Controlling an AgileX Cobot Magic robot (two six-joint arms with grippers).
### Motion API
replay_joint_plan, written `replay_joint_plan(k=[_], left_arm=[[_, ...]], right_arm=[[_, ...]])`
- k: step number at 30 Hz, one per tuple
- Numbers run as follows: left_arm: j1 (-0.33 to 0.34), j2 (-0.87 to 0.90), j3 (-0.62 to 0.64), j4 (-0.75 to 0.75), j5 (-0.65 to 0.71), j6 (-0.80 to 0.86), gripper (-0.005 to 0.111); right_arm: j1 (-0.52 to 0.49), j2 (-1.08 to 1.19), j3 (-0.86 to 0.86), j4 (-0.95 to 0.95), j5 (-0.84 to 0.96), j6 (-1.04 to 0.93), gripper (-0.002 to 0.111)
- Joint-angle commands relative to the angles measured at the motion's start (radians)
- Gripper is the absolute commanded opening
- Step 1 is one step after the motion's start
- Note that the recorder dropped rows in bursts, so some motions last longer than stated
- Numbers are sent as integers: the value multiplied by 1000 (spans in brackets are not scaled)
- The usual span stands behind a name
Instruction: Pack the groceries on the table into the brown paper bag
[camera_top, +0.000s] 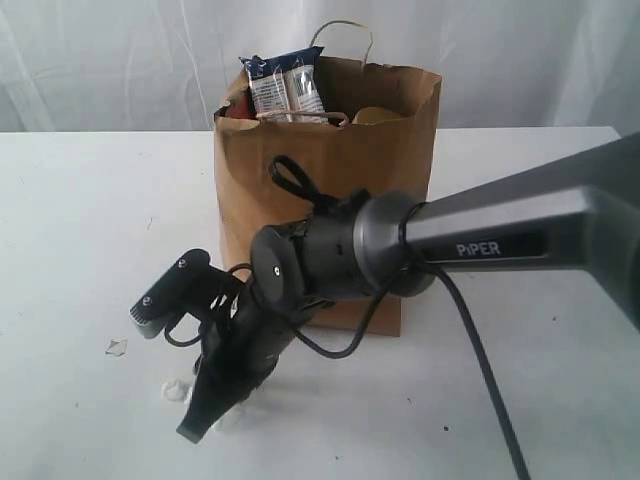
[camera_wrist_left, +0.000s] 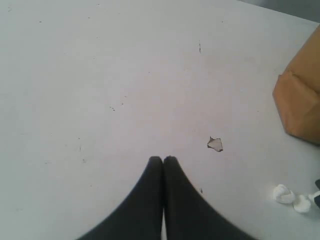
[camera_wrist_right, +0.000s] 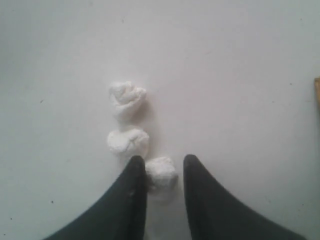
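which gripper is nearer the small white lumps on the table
Right. The right gripper straddles one of the white lumps, a fingertip on either side. The left gripper is shut over the table, with the lumps well off to one side.

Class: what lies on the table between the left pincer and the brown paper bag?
Between left pincer and bag lies one small grey scrap on otherwise bare table; the left wrist view shows it.

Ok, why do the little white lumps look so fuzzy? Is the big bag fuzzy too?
Right wrist view: the three small white crumpled lumps are soft, out of focus, with faint shadows. Exterior view: the tall brown paper bag looks sharper; the backdrop behind is washed out. Left wrist view: the white table is evenly lit, no glare.
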Motion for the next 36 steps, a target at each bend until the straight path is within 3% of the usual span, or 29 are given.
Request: replay_joint_plan(k=[1,5,11,15,18,20,23,25,32,36], left_arm=[[-5,-4,0,-11,0,-5,0],[-5,-4,0,-11,0,-5,0],[-5,-4,0,-11,0,-5,0],[-5,-4,0,-11,0,-5,0],[-5,-4,0,-11,0,-5,0],[-5,-4,0,-11,0,-5,0],[-5,-4,0,-11,0,-5,0],[-5,-4,0,-11,0,-5,0],[-5,-4,0,-11,0,-5,0],[-5,-4,0,-11,0,-5,0]], right_arm=[[-7,0,-4,0,13,-1,11],[-7,-19,-25,2,77,-1,0],[-7,-147,-55,29,296,69,0],[-7,-309,-55,166,480,71,0],[-7,-473,-55,276,316,48,0],[-7,-551,-55,269,103,48,0],[-18,-602,-55,127,-241,46,0],[-43,-583,-55,22,-369,46,0],[-162,-497,-55,-123,-447,46,0],[-210,-457,-55,-126,-433,46,12]])
